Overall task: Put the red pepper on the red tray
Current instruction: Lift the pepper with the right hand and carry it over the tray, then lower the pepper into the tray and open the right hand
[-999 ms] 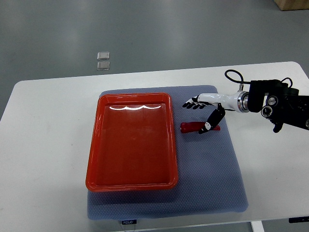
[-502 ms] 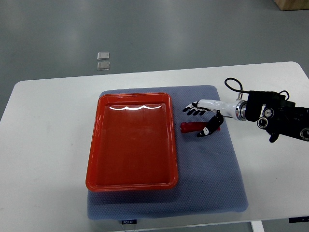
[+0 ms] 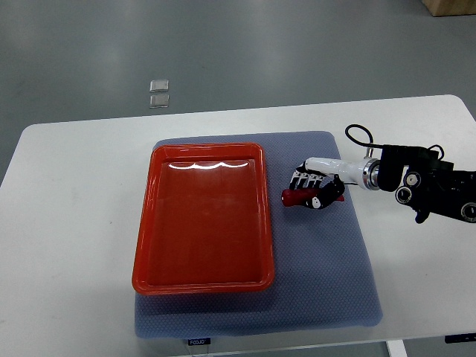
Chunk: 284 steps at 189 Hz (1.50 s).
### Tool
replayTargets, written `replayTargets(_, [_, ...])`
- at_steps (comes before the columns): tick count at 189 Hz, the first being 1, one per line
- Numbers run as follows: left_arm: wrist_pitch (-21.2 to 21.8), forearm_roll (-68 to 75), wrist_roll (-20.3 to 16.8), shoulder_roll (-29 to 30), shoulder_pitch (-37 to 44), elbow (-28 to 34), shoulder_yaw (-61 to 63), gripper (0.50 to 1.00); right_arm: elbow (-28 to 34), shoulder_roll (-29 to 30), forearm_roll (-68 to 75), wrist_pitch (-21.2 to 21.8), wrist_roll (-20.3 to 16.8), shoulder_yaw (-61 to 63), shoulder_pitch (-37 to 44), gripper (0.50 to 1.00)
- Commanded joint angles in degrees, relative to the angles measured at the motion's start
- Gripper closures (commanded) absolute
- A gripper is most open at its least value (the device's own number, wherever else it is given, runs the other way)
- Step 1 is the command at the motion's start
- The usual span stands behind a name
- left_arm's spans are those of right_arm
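Reaching in from the right edge, the right hand (image 3: 314,186) is seen closed around the red pepper (image 3: 296,196), with the fingers (image 3: 303,178) curled over its far side and the thumb pressed against its near side. Both ends of the pepper show beyond the hand; the rest is partly hidden by the fingers and thumb. The pepper is held low, at or just above the blue-grey mat (image 3: 327,275); whether it is lifted clear cannot be told. It lies just to the right of the red tray (image 3: 201,279), near the tray's far right corner, and apart from its rim. The tray is set lengthwise on the left part of the mat, and nothing is seen inside it apart from a bright reflection along its far wall. The mat is spread on a white table (image 3: 67,223). Behind the hand, a white wrist joins a black forearm (image 3: 435,190), and a black cable loops above it. Two small pale squares (image 3: 158,93) are seen on the grey floor beyond the table's far edge.
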Motion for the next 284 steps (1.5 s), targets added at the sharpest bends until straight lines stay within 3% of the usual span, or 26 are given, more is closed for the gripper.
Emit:
replayTargets(1, [0.0, 0.0, 0.1, 0.0, 0.0, 0.0, 0.0, 0.5, 0.0, -0.7, -0.5, -0.2, 0.0, 0.1, 0.4, 1.0])
replayTargets(35, [0.0, 0.0, 0.0, 0.0, 0.0, 0.0, 0.1, 0.5, 0.4, -3.7, 0.8, 0.9, 0.1, 0.6, 5.8, 1.0])
replayTargets(65, [0.0, 0.0, 0.1, 0.0, 0.0, 0.0, 0.2, 0.5, 0.8, -6.1, 3.4, 5.0, 0.0, 0.9, 13.4, 1.0])
replayTargets(110, [0.0, 0.0, 0.0, 0.0, 0.0, 0.0, 0.2, 0.5, 0.8, -4.4, 3.9, 7.1, -0.3, 0.7, 18.5, 1.0])
replayTargets(141, [0.0, 0.0, 0.1, 0.0, 0.0, 0.0, 0.1, 0.5, 0.1, 0.9, 4.1, 7.0, -0.3, 0.1, 20.1, 1.0])
replayTargets(142, [0.0, 0.0, 0.0, 0.0, 0.0, 0.0, 0.1, 0.5, -1.1, 3.9, 5.1, 7.0, -0.3, -0.3, 20.6, 1.0])
replayTargets(156, [0.0, 0.0, 0.0, 0.0, 0.0, 0.0, 0.1, 0.5, -4.0, 9.5, 7.4, 7.0, -0.3, -2.4, 22.3, 1.0])
replayTargets(165, [0.0, 0.0, 0.0, 0.0, 0.0, 0.0, 0.1, 0.5, -4.0, 9.5, 7.4, 7.0, -0.3, -2.4, 22.3, 1.0])
replayTargets(166, [0.0, 0.0, 0.1, 0.0, 0.0, -0.1, 0.0, 0.5, -7.1, 14.0, 8.1, 6.9, -0.3, -4.2, 23.6, 1.0])
replayTargets(197, [-0.2, 0.1, 0.1, 0.0, 0.0, -0.1, 0.0, 0.5, -15.0, 26.7, 8.1, 6.4, -0.1, -6.3, 23.9, 1.0])
replayTargets(206, [-0.2, 0.1, 0.1, 0.0, 0.0, -0.1, 0.0, 0.5, -15.0, 26.7, 8.1, 6.4, -0.1, -6.3, 23.9, 1.0])
replayTargets(207, [-0.2, 0.1, 0.1, 0.0, 0.0, -0.2, 0.0, 0.5, -17.3, 28.9, 8.1, 6.2, 0.0, -6.4, 23.2, 1.0])
replayTargets(242, [-0.4, 0.1, 0.1, 0.0, 0.0, -0.3, 0.0, 0.5, -24.5, 28.9, 7.0, 5.9, -0.1, -7.8, 17.6, 1.0])
replayTargets(284, [-0.5, 0.0, 0.1, 0.0, 0.2, -0.1, 0.0, 0.5, -25.4, 28.9, 6.9, 5.5, 0.0, -7.6, 13.7, 1.0])
